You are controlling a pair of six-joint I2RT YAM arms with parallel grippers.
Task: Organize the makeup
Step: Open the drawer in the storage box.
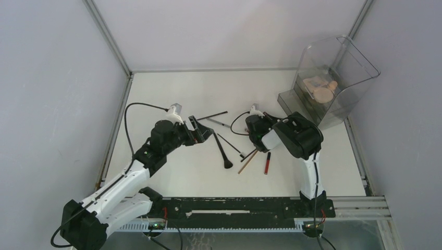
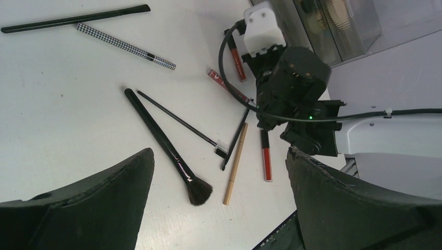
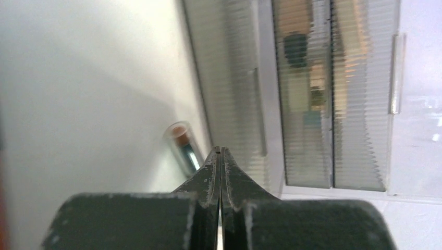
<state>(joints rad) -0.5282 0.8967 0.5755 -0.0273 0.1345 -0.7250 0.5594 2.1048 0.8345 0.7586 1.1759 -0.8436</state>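
Note:
Loose makeup lies mid-table: a black brush (image 2: 167,148) (image 1: 223,151), a tan pencil (image 2: 235,164), a red lip tube (image 2: 266,156) (image 1: 267,162), a thin black liner (image 2: 177,119), a checked pencil (image 2: 125,47) and a long black pencil (image 2: 73,20). My left gripper (image 2: 219,153) (image 1: 199,130) hovers open over the left of this spread, holding nothing. My right gripper (image 3: 220,151) is shut and empty, low over the table, pointing at the organizer. A dark tube (image 3: 181,143) with a brown end lies just left of its tips. Two more red tubes (image 2: 237,57) lie beside the right wrist.
The smoky clear organizer (image 1: 333,78) (image 3: 312,104) stands at the back right with beige compacts (image 1: 320,88) inside. The right arm (image 1: 299,138) hangs over the right end of the spread. Walls close in the table on three sides.

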